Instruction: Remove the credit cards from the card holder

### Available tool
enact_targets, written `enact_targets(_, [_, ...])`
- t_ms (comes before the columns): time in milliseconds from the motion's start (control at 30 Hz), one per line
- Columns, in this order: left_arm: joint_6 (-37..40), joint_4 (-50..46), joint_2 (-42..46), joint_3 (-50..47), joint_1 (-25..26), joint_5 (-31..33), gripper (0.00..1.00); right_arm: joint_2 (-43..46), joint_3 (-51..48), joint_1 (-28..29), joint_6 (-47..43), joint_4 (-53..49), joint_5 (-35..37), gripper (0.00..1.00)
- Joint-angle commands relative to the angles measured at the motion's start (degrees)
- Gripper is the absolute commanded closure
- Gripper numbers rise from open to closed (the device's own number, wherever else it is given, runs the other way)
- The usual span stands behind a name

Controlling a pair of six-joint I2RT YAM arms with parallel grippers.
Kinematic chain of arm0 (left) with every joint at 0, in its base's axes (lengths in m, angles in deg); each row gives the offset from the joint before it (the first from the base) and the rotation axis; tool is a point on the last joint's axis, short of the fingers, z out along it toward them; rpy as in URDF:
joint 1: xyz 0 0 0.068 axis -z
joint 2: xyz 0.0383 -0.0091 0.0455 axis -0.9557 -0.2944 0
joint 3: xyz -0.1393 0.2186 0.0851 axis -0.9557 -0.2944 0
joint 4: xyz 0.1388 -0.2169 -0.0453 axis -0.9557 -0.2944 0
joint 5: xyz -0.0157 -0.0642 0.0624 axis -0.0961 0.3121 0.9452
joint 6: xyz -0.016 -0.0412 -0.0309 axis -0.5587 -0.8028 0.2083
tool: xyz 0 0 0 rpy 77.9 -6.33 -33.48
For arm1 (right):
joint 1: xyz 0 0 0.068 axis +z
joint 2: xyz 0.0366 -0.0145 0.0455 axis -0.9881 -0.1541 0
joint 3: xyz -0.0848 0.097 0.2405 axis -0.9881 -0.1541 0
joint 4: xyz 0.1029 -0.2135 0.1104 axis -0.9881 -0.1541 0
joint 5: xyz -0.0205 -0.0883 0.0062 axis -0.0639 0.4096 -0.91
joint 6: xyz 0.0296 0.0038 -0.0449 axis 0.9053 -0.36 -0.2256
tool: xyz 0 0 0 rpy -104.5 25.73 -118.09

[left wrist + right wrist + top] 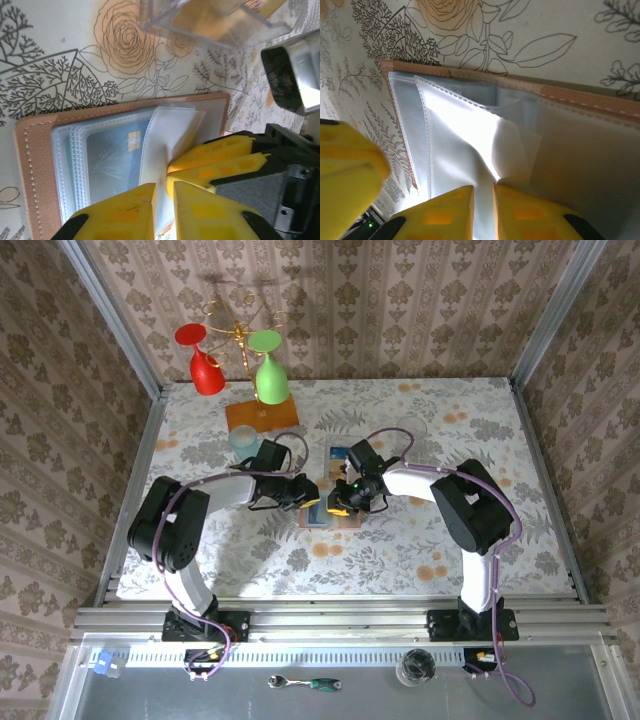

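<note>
The tan leather card holder (35, 165) lies open on the flowered table under both grippers (318, 521). A blue credit card (112, 155) with a gold chip sits inside its stacked clear sleeves. One clear sleeve (167, 130) stands lifted off the stack. My left gripper (164, 187) hovers above the holder, open to a narrow gap. My right gripper (171, 170) comes in from the right, tips against the same sleeve. In the right wrist view that sleeve (470, 135) runs down between the right gripper (483, 189) fingers. Another blue card (338, 452) lies in a clear plastic box behind the holder.
A glass rack with an orange wooden base (262, 415) holds a red goblet (205, 368) and a green goblet (270, 375) at the back. Clear glasses stand at back left (243, 440) and back right (415, 427). A clear plastic object (215, 25) lies just beyond the holder.
</note>
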Motion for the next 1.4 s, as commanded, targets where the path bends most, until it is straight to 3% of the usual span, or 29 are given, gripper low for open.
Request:
enact_targets(0, [-0.94,0.70,-1.44,1.15,0.41,-2.38,0.82,1.43,-0.98,-0.20,0.02,0.20,-0.98,0.83])
enact_targets(667, [-0.62,-0.15,-3.34,1.60,0.76,-2.64,0.79,1.17,-1.33,-0.18,0.37,0.81,-1.40,0.83])
enact_targets(1167, [1.46,-5.04,-2.01,3.23,0.85,1.83,0.71,1.08,-1.81,-0.20,0.37,1.24,-1.49,0.84])
enact_targets(1367, [1.17,-4.28,-3.48,4.02,1.28,0.09,0.71,1.10,-2.28,-0.20,0.27,1.51,-1.67,0.84])
